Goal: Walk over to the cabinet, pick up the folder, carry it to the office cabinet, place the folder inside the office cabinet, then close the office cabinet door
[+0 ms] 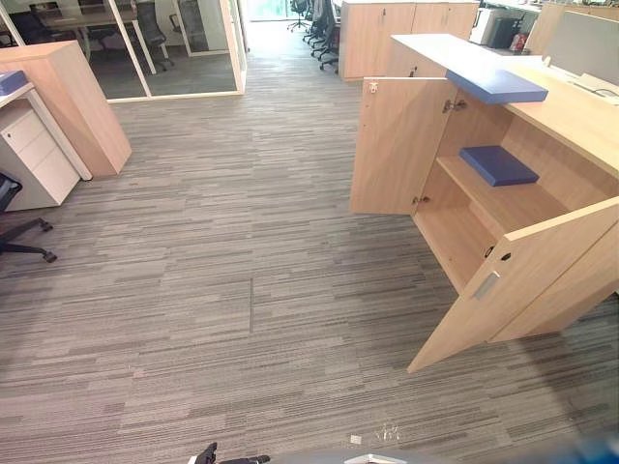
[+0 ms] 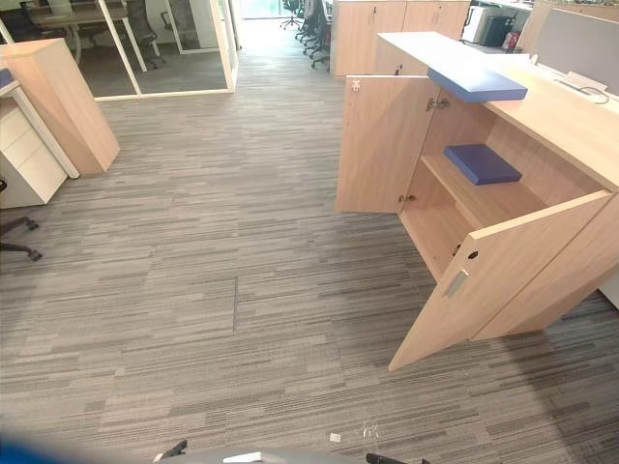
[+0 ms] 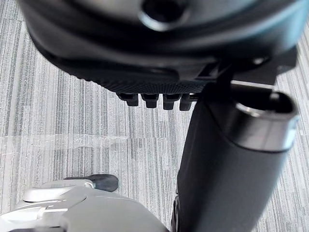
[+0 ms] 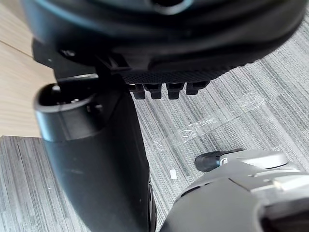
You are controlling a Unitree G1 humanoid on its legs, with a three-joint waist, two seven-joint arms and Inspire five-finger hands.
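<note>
floor: grey carpet (image 1: 242,290) in long striped tiles, running back to a glass partition (image 1: 184,48) and a row of office chairs (image 1: 324,34).
office cabinet (image 1: 571,116): one, pale wood grain, boxy, low, at the robot's right.
doors, two: both stand swung open; the far door (image 1: 397,145) is flat and plain, and the near door (image 1: 522,280) carries a small metal handle (image 1: 486,285).
folders, three: all blue, flat and rectangular. the shelf folder (image 1: 497,165) lies on the upper shelf inside the office cabinet. the top folder (image 1: 495,85) lies on the cabinet's top, its edge jutting over the opening.
left side: one wooden cabinet (image 1: 77,97) with a slanted side, and one white drawer unit (image 1: 39,155) just beside it.
eye views: the room, the cabinet and all three folders, well apart from the hands.
wrist views: each hand from close, over carpet with a strip of clear tape (image 3: 72,141); the right wrist view adds a pale wood panel (image 4: 14,82).
left hand (image 3: 159,48): dark, textured palm; fingers relaxed in a short row, thumb free, holding nothing.
right hand (image 4: 159,43): the same, fingers relaxed and empty.
</note>
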